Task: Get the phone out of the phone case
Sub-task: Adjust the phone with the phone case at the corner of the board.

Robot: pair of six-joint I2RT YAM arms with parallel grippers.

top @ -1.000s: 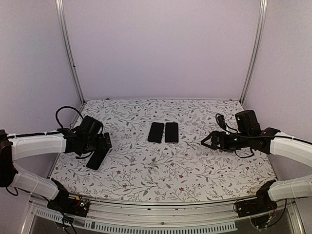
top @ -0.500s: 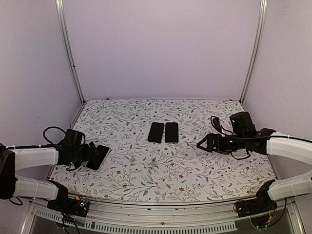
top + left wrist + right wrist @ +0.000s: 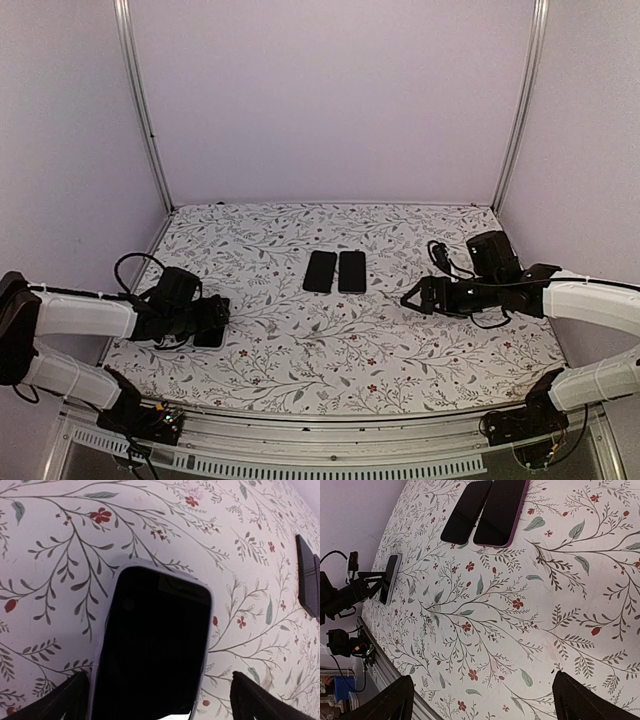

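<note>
My left end effector straddles the phone in its phone case, wide; my right end effector hangs wide.

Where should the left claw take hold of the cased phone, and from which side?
By its two long edges, from above. The phone lies flat, screen up, in its case on the table, so only the thin sides offer a pinch. The left claw is open, one finger outside each long edge, so lowering and closing should work.
</note>
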